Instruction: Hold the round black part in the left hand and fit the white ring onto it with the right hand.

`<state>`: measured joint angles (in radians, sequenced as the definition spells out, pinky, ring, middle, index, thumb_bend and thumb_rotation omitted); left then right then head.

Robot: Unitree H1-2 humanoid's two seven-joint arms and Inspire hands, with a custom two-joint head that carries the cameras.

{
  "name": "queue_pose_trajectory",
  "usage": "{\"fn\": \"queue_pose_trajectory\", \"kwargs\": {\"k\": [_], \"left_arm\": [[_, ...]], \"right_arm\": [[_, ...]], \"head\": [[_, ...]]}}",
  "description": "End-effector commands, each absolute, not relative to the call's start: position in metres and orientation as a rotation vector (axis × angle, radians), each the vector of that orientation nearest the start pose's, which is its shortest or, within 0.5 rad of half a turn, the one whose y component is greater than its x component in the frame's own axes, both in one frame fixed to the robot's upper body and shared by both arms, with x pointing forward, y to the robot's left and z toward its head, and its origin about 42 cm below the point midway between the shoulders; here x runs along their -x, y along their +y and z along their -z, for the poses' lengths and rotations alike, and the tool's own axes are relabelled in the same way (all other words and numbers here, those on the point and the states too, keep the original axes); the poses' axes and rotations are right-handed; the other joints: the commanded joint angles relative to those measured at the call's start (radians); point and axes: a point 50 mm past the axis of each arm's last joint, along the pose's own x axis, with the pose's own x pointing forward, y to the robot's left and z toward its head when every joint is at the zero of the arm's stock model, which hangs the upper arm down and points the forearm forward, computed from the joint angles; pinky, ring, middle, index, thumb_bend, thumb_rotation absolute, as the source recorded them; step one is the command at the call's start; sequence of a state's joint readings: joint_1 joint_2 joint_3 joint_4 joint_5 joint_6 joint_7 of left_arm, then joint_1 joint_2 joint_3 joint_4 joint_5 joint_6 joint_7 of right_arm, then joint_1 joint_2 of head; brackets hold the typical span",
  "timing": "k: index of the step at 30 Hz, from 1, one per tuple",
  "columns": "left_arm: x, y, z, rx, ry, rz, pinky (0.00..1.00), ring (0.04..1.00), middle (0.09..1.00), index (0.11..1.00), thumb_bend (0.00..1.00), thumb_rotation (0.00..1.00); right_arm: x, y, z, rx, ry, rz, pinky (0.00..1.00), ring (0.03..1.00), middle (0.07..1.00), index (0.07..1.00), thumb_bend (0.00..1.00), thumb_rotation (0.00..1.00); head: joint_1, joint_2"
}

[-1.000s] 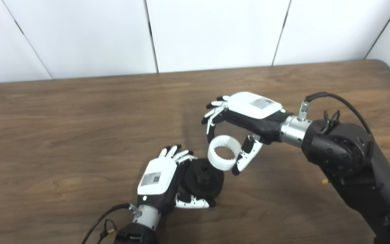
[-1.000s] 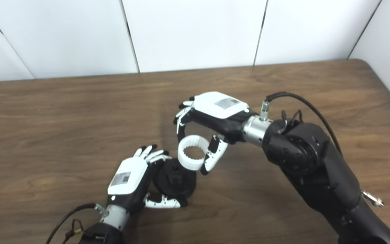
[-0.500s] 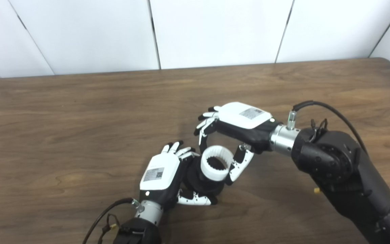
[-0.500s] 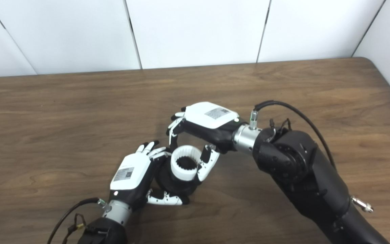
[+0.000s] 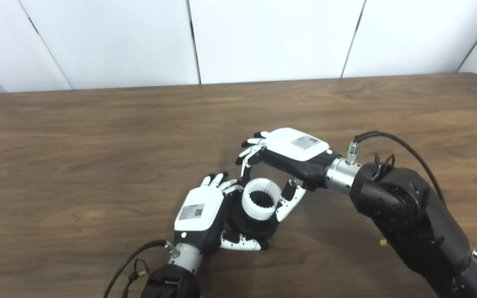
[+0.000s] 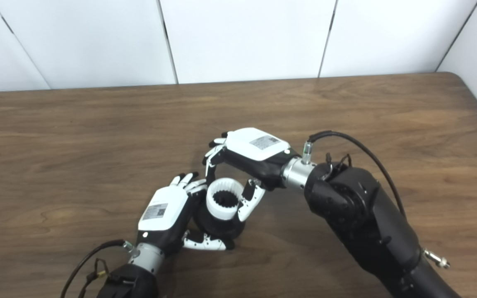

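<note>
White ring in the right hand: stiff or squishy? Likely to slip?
The white ring looks rigid: it keeps a clean circle while pinched by the right robot hand. Its smooth outer wall may slip. If dropped on the table, it could probably roll.

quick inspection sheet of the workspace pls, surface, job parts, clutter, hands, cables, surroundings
surface: brown wood-grain table, no spills or damage seen
job's things: round black plastic part held low at the table; white toothed plastic ring sits over its top, how deep it is seated cannot be told
clutter: nothing seen
hands: left hand closed around the black part from its left side; right hand grips the ring between fingers and thumb
cables: black cable arcs over the right wrist; black cable loops out by the left wrist; both clear of the parts
surroundings: white panelled wall behind the table
</note>
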<state>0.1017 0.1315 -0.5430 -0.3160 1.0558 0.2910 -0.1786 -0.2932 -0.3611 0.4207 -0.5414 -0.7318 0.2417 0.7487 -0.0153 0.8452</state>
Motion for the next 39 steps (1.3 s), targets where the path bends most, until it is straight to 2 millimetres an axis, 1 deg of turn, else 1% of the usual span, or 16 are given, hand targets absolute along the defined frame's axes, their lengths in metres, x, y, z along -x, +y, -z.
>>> {"fn": "queue_pose_trajectory", "kwargs": {"k": [1,11,17,26,29,30,31,32,33,34,36,39], "left_arm": [[-0.203,0.115,-0.106,-1.13,0.023,0.493,1.0,0.968,0.858,0.486,0.52,0.06],[-0.203,0.107,-0.107,-1.123,0.033,0.49,1.0,0.97,0.853,0.485,0.52,0.06],[-0.202,0.107,-0.108,-1.118,0.032,0.489,1.0,0.975,0.855,0.485,0.52,0.06],[-0.203,0.111,-0.109,-1.123,0.03,0.488,1.0,0.975,0.86,0.485,0.52,0.06],[-0.204,0.112,-0.109,-1.124,0.023,0.486,1.0,0.967,0.856,0.485,0.52,0.06],[-0.204,0.112,-0.109,-1.122,0.021,0.485,1.0,0.966,0.855,0.485,0.52,0.06],[-0.204,0.113,-0.108,-1.126,0.019,0.485,1.0,0.964,0.854,0.485,0.52,0.06],[-0.204,0.113,-0.108,-1.129,0.018,0.485,1.0,0.963,0.854,0.485,0.52,0.06],[-0.204,0.113,-0.108,-1.13,0.019,0.485,1.0,0.962,0.855,0.485,0.52,0.06],[-0.204,0.113,-0.107,-1.132,0.02,0.486,1.0,0.962,0.856,0.485,0.52,0.06],[-0.204,0.113,-0.107,-1.133,0.021,0.486,1.0,0.964,0.858,0.484,0.52,0.06],[-0.205,0.114,-0.106,-1.134,0.023,0.487,1.0,0.966,0.859,0.484,0.52,0.06]], "right_arm": [[-0.287,-0.158,-0.252,1.215,-0.346,-0.788,0.99,0.926,0.811,0.483,0.53,0.14],[-0.281,-0.151,-0.245,1.195,-0.332,-0.823,1.0,0.936,0.818,0.483,0.52,0.14],[-0.282,-0.149,-0.237,1.201,-0.325,-0.836,1.0,0.935,0.819,0.483,0.53,0.14],[-0.293,-0.157,-0.227,1.213,-0.286,-0.818,1.0,0.929,0.81,0.484,0.53,0.14],[-0.297,-0.161,-0.224,1.222,-0.267,-0.81,0.99,0.925,0.811,0.492,0.52,0.15],[-0.298,-0.162,-0.224,1.225,-0.262,-0.809,0.99,0.925,0.816,0.585,0.77,0.23],[-0.298,-0.163,-0.224,1.227,-0.252,-0.81,0.99,0.927,0.82,0.624,0.86,0.27],[-0.299,-0.164,-0.225,1.228,-0.245,-0.81,0.99,0.936,0.831,0.665,0.93,0.31],[-0.3,-0.164,-0.225,1.23,-0.241,-0.809,1.0,0.946,0.845,0.702,0.97,0.35],[-0.3,-0.165,-0.226,1.233,-0.241,-0.807,1.0,0.95,0.853,0.719,0.99,0.37],[-0.301,-0.166,-0.229,1.237,-0.246,-0.802,1.0,0.962,0.876,0.748,1.0,0.42],[-0.303,-0.167,-0.238,1.238,-0.252,-0.796,1.0,0.979,0.905,0.776,1.0,0.47]], "head": [[0.001,0.003],[0.027,0.018],[0.029,0.02],[-0.002,0.026],[-0.001,0.024],[-0.002,0.021],[-0.002,0.021],[-0.003,0.02],[-0.003,0.02],[-0.003,0.02],[-0.001,0.017],[-0.003,0.013]]}}
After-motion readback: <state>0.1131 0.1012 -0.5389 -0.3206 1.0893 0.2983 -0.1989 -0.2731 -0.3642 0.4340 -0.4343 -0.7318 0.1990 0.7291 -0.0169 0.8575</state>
